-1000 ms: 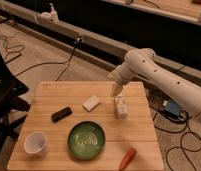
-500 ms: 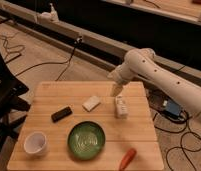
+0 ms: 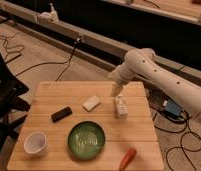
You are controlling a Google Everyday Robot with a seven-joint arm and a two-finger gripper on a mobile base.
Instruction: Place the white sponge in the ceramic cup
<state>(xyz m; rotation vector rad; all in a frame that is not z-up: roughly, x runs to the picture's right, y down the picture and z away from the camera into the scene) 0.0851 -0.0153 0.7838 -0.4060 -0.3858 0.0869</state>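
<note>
Operator: Where do we stand with the white sponge (image 3: 91, 103)?

Observer: We judge the task barely begun. The sponge lies flat on the wooden table (image 3: 144, 135), toward the far side, with nothing touching it. We count 2 steps, pick-up and drop-in, and 0 of them looks done.

Operator: And the ceramic cup (image 3: 35, 142)?

Observer: It stands upright at the near left corner as the camera sees it, well apart from the sponge, and we see nothing in it. The black bar (image 3: 61, 114) lies between the 2, and the green bowl (image 3: 86, 139) sits near the cup.

Operator: Where is the gripper (image 3: 115, 90)?

Observer: It hangs from the white arm (image 3: 144, 67) over the far right part of the table, just above the white bottle (image 3: 121, 107) and near the sponge, though apart from it. It is partly open. The sponge is plainly not in it.

Operator: So what is left?

Observer: All of it, in our view. We have to bring the gripper over the sponge, grasp it, carry it past bar and bowl, and release it over the cup. The orange carrot-like piece (image 3: 127, 157) at the near edge lies off that path.
</note>
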